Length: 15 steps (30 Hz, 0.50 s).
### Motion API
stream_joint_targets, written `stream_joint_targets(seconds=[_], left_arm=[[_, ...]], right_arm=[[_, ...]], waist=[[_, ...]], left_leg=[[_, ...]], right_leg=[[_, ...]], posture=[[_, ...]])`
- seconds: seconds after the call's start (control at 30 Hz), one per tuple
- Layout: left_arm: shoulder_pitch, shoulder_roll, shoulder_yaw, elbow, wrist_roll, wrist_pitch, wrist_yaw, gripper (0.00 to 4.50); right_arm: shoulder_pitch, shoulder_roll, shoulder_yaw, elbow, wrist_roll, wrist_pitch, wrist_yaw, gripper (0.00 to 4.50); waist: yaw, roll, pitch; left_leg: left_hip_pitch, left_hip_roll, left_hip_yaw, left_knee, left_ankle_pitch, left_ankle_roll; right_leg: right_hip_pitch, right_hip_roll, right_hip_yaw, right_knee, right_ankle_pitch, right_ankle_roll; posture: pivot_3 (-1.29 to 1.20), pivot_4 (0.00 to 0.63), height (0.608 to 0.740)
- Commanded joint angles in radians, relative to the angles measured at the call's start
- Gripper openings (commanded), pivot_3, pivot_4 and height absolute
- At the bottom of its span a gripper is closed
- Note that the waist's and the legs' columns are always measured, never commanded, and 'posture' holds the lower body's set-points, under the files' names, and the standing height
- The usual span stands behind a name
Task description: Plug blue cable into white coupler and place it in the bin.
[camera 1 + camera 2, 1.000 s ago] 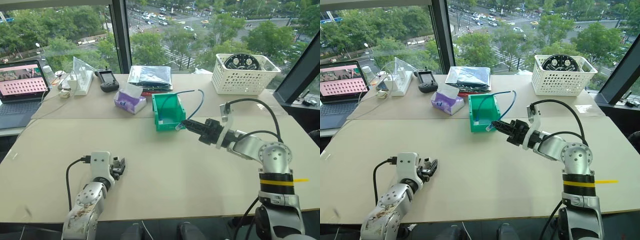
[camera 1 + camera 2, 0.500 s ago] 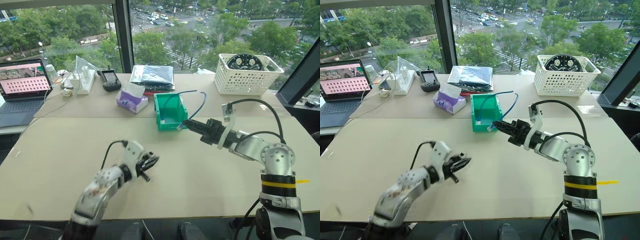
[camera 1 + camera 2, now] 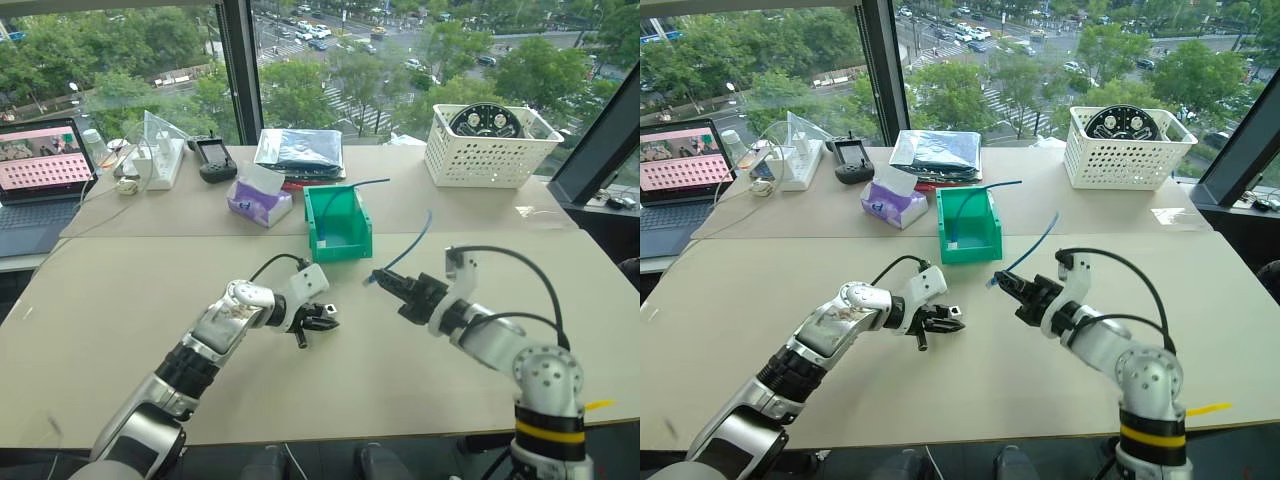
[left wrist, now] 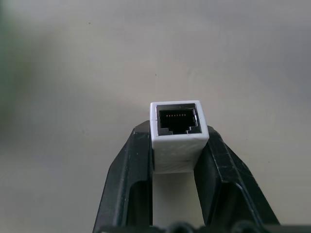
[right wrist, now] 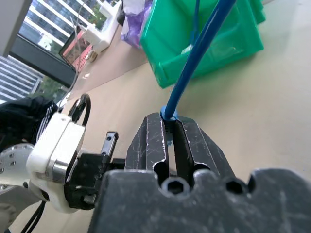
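My left gripper [image 4: 179,145] is shut on the white coupler [image 4: 179,131], whose dark socket faces the wrist camera. It hovers over the middle of the table [image 3: 320,322]. My right gripper [image 3: 385,283] is shut on the plug end of the blue cable [image 3: 410,245], a short way to the right of the left gripper [image 5: 109,143]. From those fingers [image 5: 150,141] the blue cable [image 5: 194,63] rises up and back. The green bin [image 3: 337,225] stands behind both grippers.
A darker blue cable [image 3: 360,185] hangs over the bin's back edge. A purple tissue pack [image 3: 258,200] lies left of the bin. At the back are a white lattice basket [image 3: 490,145], a dark bag [image 3: 300,150], a power strip [image 3: 165,160] and a laptop [image 3: 40,170].
My left arm has swung from the front left to the middle of the table and turned toward the right gripper. My right gripper has drawn back from the bin with the cable end.
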Motion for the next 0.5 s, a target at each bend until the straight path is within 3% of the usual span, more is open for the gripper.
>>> stream_joint_targets(seconds=[0.03, 0.5], left_arm=[[-0.029, -0.022, -0.016, 0.011, 0.021, 0.029, 0.008, 0.69], [-0.031, -0.077, -0.016, -0.018, 0.042, 0.103, 0.041, 0.69]], right_arm=[[0.019, 0.028, 0.030, -0.079, -0.038, -0.039, -0.043, 0.00], [0.047, 0.082, 0.069, -0.085, -0.111, -0.040, -0.097, 0.00]], waist=[[0.000, 0.000, 0.000], [0.006, 0.000, 0.000]], left_leg=[[0.000, 0.000, 0.000, 0.000, 0.000, 0.000], [0.000, 0.000, 0.000, 0.002, 0.000, 0.000]], right_leg=[[0.000, 0.000, 0.000, 0.000, 0.000, 0.000], [0.000, 0.000, 0.000, 0.001, 0.000, 0.000]], posture=[[0.00, 0.150, 0.740], [0.00, 0.150, 0.740]])
